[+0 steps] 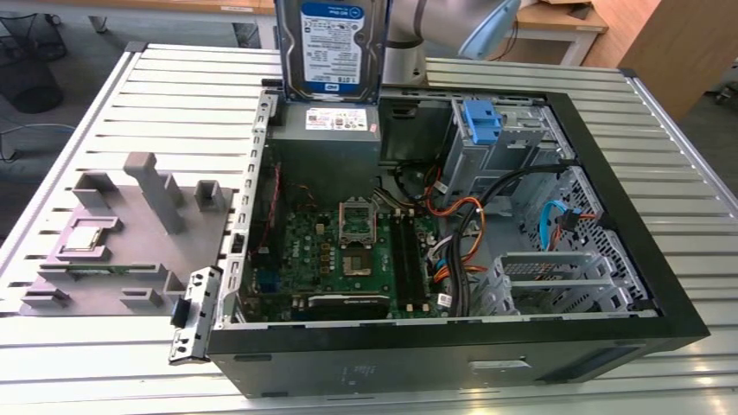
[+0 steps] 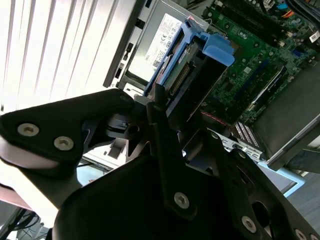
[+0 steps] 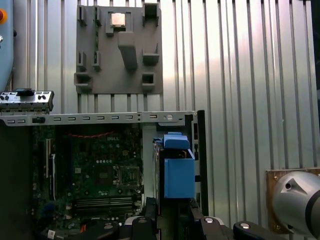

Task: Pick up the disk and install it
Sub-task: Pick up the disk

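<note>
- While the disk [image 1: 338, 47] is already lifted into the air, the slatted metal table [image 1: 104, 363] carries everything else, with the open computer case [image 1: 461, 367] lying on its side in the middle.
- Computer case: it holds a green motherboard [image 1: 346, 251] on its floor and a grey power-supply box [image 1: 328, 130] in one far corner. A tangle of cables [image 1: 461, 216] runs beside the board. A metal drive cage [image 1: 513, 147] stands in the far corner on the exterior view's right, with a blue plastic caddy [image 1: 485, 117] sitting in it.
- Grey parts tray [image 1: 116, 233]: it lies on the table just beside the case, on the exterior view's left. It is a block of posts and pockets, and a small square chip [image 3: 118, 19] rests in one pocket.
- Robot arm [image 1: 461, 26]: it reaches in from beyond the case's far wall.
- Disk: it is held upright with its label toward the exterior camera, directly above the case's power-supply corner. It hangs clear of the box and touches nothing inside the case. Blue rails run along its edges.
- Gripper [image 3: 172, 215]: its black fingers [image 2: 161, 120] are closed against the disk's sides, and nothing else is in the grasp.
- Progress: the pick-up appears complete, judging by the disk being off every surface. The installing is not yet done, since the disk sits in no bay of the case.
</note>
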Action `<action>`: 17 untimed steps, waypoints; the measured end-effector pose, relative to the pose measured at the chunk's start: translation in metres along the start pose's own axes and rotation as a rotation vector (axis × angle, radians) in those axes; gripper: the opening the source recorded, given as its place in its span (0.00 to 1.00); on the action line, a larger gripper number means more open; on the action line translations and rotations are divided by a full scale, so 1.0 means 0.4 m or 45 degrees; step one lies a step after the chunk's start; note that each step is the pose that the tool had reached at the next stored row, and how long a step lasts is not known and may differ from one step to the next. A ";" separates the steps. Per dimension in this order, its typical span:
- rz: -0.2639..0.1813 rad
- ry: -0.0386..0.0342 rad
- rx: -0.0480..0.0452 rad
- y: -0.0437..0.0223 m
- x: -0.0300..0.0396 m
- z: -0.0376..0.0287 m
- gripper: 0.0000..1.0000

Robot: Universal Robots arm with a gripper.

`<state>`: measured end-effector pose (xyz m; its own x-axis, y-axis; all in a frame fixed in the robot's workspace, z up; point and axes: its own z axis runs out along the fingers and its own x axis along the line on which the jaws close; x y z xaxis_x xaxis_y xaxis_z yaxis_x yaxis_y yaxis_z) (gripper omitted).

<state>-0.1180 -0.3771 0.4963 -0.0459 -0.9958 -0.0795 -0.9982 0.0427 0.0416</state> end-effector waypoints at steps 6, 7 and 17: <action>0.000 0.0000 0.000 -0.031 -0.001 -0.001 0.35; 0.000 0.0000 0.000 -0.037 -0.002 -0.001 0.35; 0.000 0.0000 0.000 -0.089 -0.004 -0.003 0.35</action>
<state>-0.0825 -0.3771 0.4963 -0.0459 -0.9958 -0.0795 -0.9982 0.0427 0.0416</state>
